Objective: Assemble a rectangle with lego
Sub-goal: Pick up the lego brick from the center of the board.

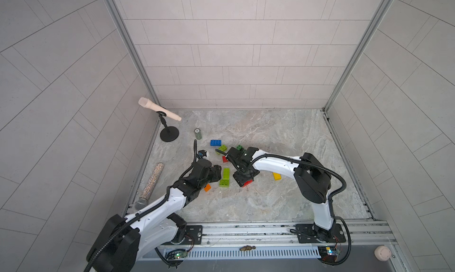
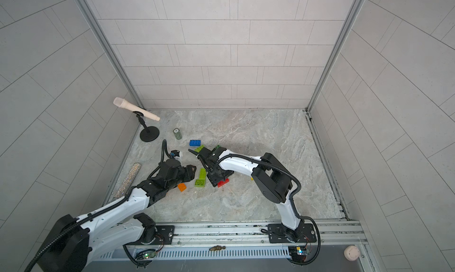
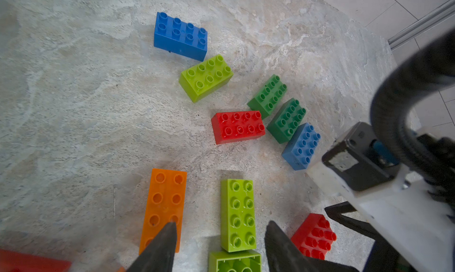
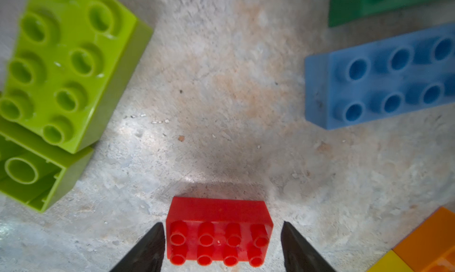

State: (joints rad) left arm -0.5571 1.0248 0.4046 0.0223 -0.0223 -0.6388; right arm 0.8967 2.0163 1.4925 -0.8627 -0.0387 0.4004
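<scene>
Bare worktop (image 1: 270, 209) is lying open across the front and far right. In the middle, a lime pair (image 3: 238, 214) end to end and an orange brick (image 3: 165, 201) are leaving a bare lane between them. A row of green and blue bricks (image 3: 285, 120) is closing off the worktop near the right arm (image 1: 275, 166). A microphone stand (image 1: 169, 135) and a glitter microphone (image 1: 153, 182) are lining the left edge.

We log pale grey tiled walls (image 1: 234, 49) on three sides, joined by aluminium corner posts (image 1: 130, 49). Beneath the jaws: grey-beige marbled stone tabletop (image 1: 270, 135). Well apart from them, slotted aluminium rail (image 1: 246, 230). Light even, diffuse.
</scene>
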